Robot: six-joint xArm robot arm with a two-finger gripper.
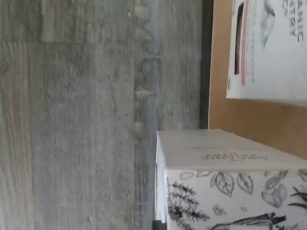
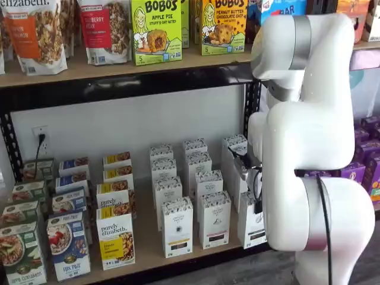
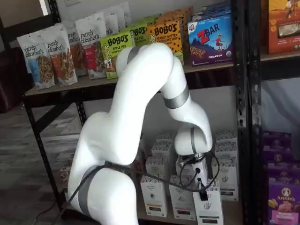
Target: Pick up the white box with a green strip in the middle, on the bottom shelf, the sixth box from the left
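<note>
A black steel rack stands against a pale wall over grey plank flooring. On the bottom shelf (image 2: 148, 252) the white box (image 3: 209, 206) sits at the front edge toward the right end, and our gripper (image 3: 202, 190) is clamped on its top; in a shelf view the arm hides its right edge. We judge the lift should go straight up, clear of the white carton (image 2: 214, 218) just beside. Behind, more cartons fill the deck; granola bags (image 2: 37, 32) line the upper shelf

Granola bags (image 2: 35, 32), Bobo's bar boxes (image 2: 155, 29) on the upper shelf (image 2: 119, 65); gray plank floor (image 1: 72, 120) below.
</note>
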